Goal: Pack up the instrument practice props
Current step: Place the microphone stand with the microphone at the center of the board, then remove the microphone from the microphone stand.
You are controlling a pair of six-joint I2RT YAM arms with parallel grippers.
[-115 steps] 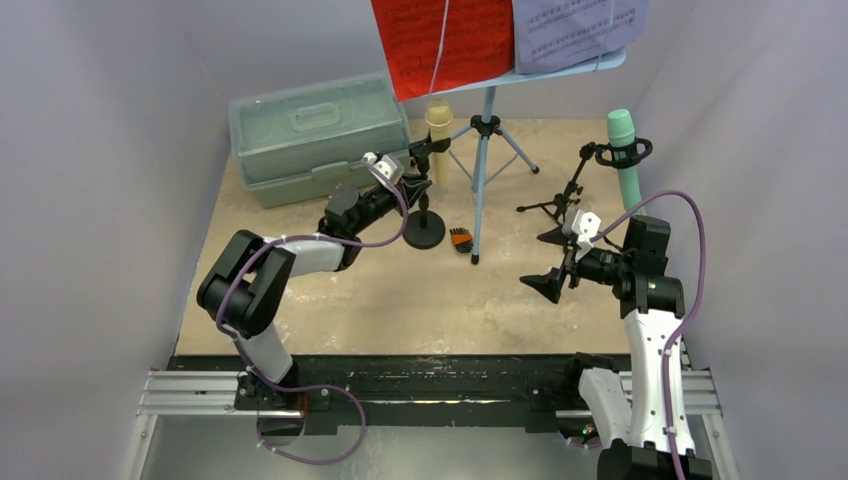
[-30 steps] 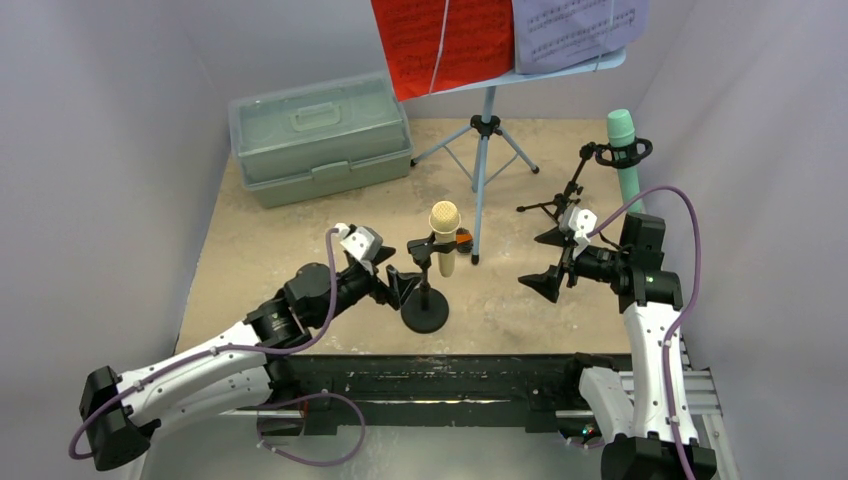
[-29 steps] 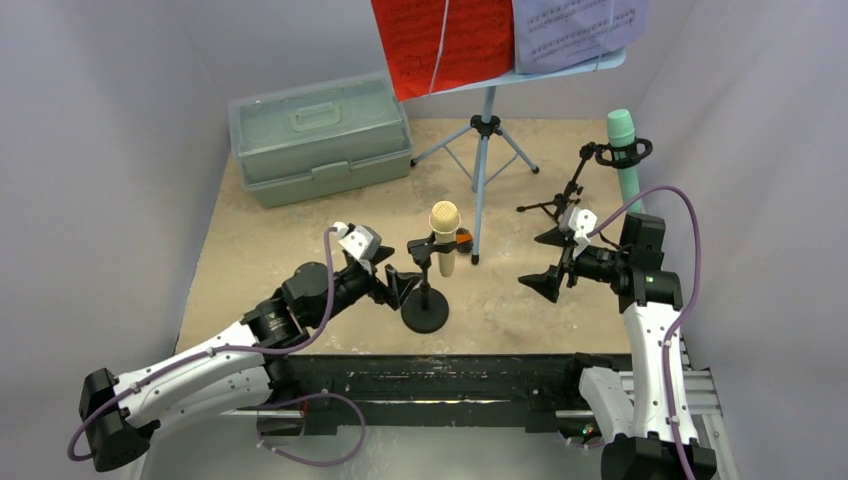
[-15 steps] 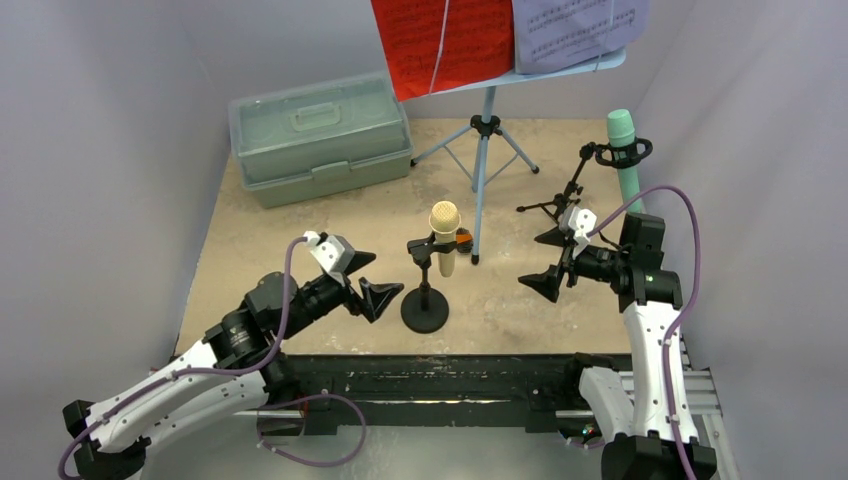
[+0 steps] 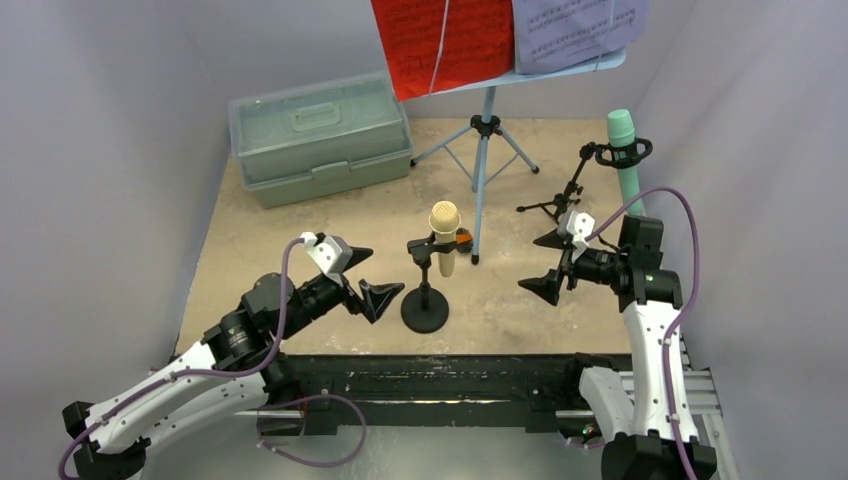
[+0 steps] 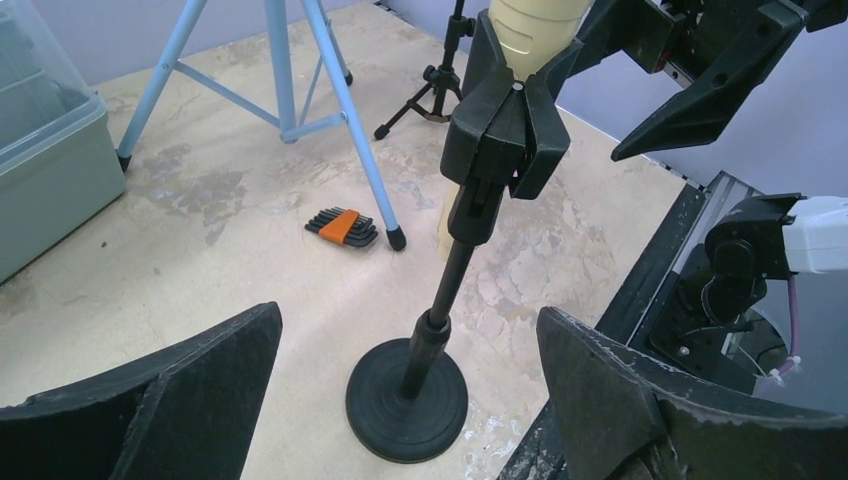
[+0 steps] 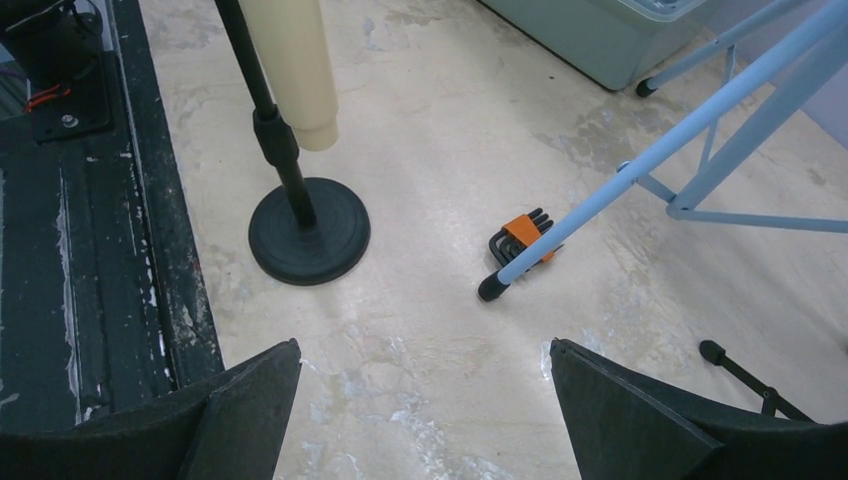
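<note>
The tan microphone stands clipped in the black round-base holder near the front middle. My left gripper is open just left of it, touching nothing; in the left wrist view the holder's stem and base stand beyond the spread fingers. My right gripper hangs open and empty to the right, over bare table. The teal microphone sits in the ring-top tripod holder at the back right. The light-blue music rack carries red and purple sheets.
A pale green case with its lid shut sits at the back left. An orange and black hex key set lies by a rack leg foot. The black rail runs along the near edge. Grey walls close in both sides.
My left gripper carried the holder with the tan microphone from beside the case to the front middle, opened off its stem, and drew back left. The right arm stayed still.
</note>
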